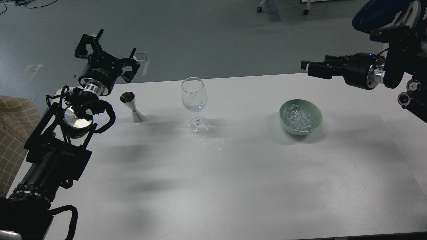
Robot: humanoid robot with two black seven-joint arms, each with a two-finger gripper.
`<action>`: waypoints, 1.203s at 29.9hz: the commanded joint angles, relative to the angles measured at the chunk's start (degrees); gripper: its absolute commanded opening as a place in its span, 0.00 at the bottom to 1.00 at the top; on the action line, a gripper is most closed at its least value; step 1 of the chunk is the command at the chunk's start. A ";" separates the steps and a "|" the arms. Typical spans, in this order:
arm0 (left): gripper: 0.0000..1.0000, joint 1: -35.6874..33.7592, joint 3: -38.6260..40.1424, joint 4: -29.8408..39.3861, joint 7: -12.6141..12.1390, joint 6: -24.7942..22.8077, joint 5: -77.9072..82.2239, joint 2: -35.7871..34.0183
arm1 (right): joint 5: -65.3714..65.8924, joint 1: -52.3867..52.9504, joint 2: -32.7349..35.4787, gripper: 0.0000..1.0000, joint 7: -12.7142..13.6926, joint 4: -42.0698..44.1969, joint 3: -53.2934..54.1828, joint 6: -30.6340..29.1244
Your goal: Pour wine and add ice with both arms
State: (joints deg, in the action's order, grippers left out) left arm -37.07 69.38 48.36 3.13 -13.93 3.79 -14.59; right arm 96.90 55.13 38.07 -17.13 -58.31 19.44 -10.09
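A clear wine glass stands upright at the table's middle back. A faint trace of clear wine seems to lie low in its bowl. A steel jigger stands to its left. A heap of ice cubes fills a green bowl on the right. My left gripper is open and empty, raised beyond the table's back edge, up and left of the jigger. My right gripper points left, above and behind the bowl. It is seen side-on, so whether its fingers are open cannot be told.
The white table has a few small drops or chips in front of the glass. A second table adjoins on the right. A tan chequered seat is at the left edge.
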 commanded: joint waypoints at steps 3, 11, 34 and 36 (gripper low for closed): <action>0.97 1.12 0.05 -0.02 0.21 -0.04 -0.01 0.00 | 1.27 -1.16 -3.61 0.99 0.52 3.10 -9.06 7.61; 0.97 1.56 -0.04 -0.11 0.30 -0.57 -0.01 0.18 | 1.10 -3.44 -10.12 0.94 0.52 11.90 -13.64 16.24; 0.97 2.00 -0.04 -0.11 0.39 -0.75 -0.09 0.27 | 1.19 -3.27 -10.38 0.82 0.52 11.64 -17.16 16.41; 0.97 2.00 -0.04 -0.11 0.39 -0.75 -0.09 0.18 | 1.27 -3.45 -10.29 0.82 0.52 11.64 -17.16 16.41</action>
State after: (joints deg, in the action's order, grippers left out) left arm -35.07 69.34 48.25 3.52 -14.68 3.69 -14.32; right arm 98.09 51.83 27.60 -16.62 -46.66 2.31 6.33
